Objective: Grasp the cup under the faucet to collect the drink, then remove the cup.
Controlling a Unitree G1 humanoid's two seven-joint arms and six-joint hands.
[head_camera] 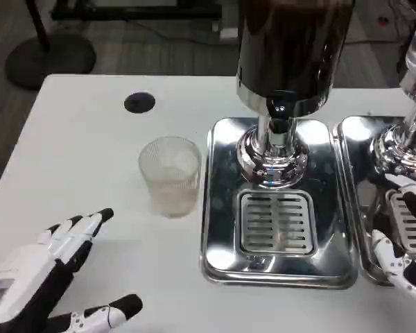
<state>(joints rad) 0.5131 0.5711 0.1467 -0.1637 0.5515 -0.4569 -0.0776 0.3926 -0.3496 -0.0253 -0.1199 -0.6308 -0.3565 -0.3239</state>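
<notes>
The left hand (52, 277) lies nearest, low at the picture's left corner, just over the white table (90, 173). Its fingers (80, 229) are stretched out and spread well apart from the thumb, pointing toward the cup, and nothing is in them.

Beyond the fingertips, apart from them, the cup (170, 175) stands upright on the bare tabletop. It is clear, ribbed plastic, just beside the left edge of the drip tray and not under the faucet. Farther back on the table is a round black grommet (139, 103).

To the right of the cup sits the polished steel drip tray (218, 208) with a slotted grate (276, 222) in its front half. A chrome faucet column (274, 149) rises from the tray's rear half, and above it is the dark dispenser tank (291, 48).

A second tray (357, 152) with its own chrome column (402, 142) adjoins on the right edge. The right hand (405, 236) rests over this tray at the picture's border; it is cut off, but its fingers are well parted and hold nothing.

Behind the table is a grey wood-look floor (159, 52), with a round black stand base (50, 59) at upper left and cables along the back.
</notes>
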